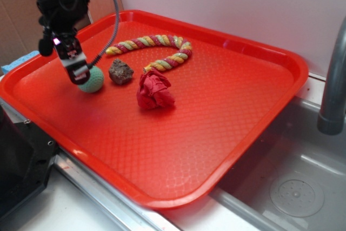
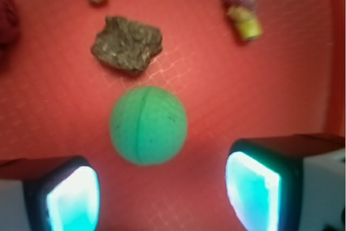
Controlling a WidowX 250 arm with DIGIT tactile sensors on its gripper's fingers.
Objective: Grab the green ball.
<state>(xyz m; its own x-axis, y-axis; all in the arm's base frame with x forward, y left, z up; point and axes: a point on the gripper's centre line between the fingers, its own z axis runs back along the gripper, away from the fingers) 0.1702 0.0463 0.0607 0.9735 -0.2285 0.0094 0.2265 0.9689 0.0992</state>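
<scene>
The green ball lies on the red tray, near its far left corner. My gripper hangs just above and to the left of the ball, open. In the wrist view the two glowing pads stand wide apart, and the ball sits just ahead of the gap between them, touching neither. Only bare tray shows between the pads.
A brown rock lies right beside the ball. A red paper wad sits further right. A curved striped rope toy lies behind them. A metal sink and grey faucet pipe stand on the right.
</scene>
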